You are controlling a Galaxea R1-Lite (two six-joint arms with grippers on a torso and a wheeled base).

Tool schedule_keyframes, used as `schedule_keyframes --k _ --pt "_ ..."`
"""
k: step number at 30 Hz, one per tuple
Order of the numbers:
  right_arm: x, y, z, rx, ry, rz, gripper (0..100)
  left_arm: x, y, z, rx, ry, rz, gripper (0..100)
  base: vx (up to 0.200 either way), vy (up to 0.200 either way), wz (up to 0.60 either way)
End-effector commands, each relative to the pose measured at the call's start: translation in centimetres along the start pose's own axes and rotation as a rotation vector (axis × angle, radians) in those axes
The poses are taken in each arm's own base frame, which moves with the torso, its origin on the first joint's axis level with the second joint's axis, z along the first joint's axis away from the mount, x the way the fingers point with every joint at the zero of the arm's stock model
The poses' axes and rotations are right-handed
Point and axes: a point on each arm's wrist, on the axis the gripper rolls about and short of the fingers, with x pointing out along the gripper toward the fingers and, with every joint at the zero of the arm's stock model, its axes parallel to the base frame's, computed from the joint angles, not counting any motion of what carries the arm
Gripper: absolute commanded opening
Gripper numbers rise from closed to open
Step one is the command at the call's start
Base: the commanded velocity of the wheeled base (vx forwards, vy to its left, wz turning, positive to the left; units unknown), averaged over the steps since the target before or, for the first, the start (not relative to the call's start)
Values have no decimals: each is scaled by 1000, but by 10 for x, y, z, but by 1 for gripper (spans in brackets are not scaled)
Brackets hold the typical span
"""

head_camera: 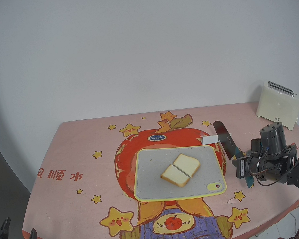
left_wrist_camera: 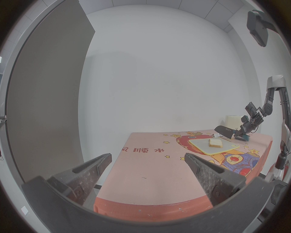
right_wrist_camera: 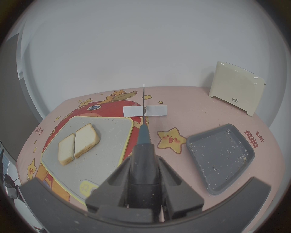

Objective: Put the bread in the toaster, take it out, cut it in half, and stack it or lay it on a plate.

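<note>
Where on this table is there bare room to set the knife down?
Free: the wide table stretch left of the cutting board, and the far strip behind it. Narrower: the gap between board and grey tray. Crowded: the right side, with the right tool holding the knife, the tray and the toaster.

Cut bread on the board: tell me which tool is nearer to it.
Right. The right tool, shut on the knife, sits just past the right edge of the cutting board holding the cut bread. The left tool is open off the table's near left corner.
</note>
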Motion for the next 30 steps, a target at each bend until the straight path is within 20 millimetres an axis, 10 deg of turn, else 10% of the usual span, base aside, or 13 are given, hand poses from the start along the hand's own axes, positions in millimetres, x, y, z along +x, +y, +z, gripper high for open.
schedule_keyframes --k 1,30 --pt "1 0 -1 0 5 0 0 1 0 -5 0 8 0 100 0 0 0" --pt "6 1 -4 -8 26 -5 0 1 0 -5 0 8 0 100 0 0 0"
